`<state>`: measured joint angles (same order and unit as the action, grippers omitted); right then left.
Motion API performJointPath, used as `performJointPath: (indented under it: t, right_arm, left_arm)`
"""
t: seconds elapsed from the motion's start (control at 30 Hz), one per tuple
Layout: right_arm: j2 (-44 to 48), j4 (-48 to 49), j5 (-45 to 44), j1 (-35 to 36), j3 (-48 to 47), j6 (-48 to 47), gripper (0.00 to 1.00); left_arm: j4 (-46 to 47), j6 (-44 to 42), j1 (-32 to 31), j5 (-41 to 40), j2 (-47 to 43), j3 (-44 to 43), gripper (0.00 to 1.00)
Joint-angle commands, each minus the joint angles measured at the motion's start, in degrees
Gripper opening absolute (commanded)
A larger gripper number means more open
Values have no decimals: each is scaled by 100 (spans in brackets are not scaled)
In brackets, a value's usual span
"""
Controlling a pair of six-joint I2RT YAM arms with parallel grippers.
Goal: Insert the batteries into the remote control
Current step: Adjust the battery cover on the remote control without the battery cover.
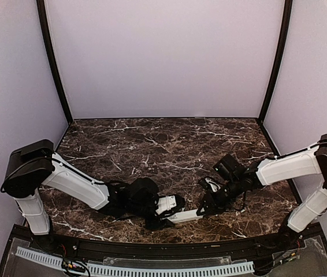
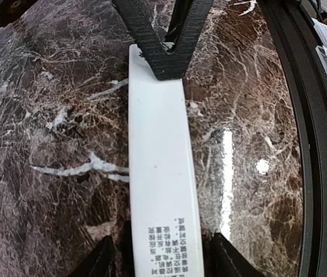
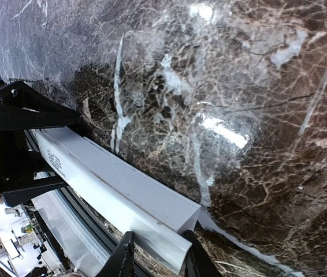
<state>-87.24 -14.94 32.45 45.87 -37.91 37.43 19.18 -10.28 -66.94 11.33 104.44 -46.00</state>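
Note:
The remote control (image 1: 184, 217) is a slim white bar lying near the table's front edge, between the two grippers. In the left wrist view the remote control (image 2: 158, 161) runs up the middle with printed text at its near end. My left gripper (image 2: 163, 257) straddles that end, open, with a gap on each side. My right gripper (image 3: 159, 257) is partly open at the opposite end of the remote control (image 3: 111, 184). Its black fingers (image 2: 166, 52) show at the top of the left wrist view. The batteries are out of view.
The dark marble table (image 1: 163, 150) stretches back to lilac walls. A black rail (image 2: 308, 144) runs along the near edge, close beside the remote. Below the rail lies a white perforated strip (image 1: 129, 268).

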Motion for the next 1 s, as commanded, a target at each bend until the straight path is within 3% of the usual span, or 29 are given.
performJointPath:
  t: [0.0,0.4,0.63,0.97]
  right_arm:
    - [-147,62,-67,136,-88,67,27]
    - [-122,-157,-256,169,-235,19,36]
    - [-5,-701,-486,160,-519,-260,43]
    - [483,-1707,-822,71,-888,-553,45]
  left_arm:
    - [-106,-16,-21,39,17,66,56]
    - [-36,-110,-21,-7,-206,198,67]
    - [-43,-260,-21,128,-472,416,75]
    - [-209,-199,-21,383,-1390,875,81]
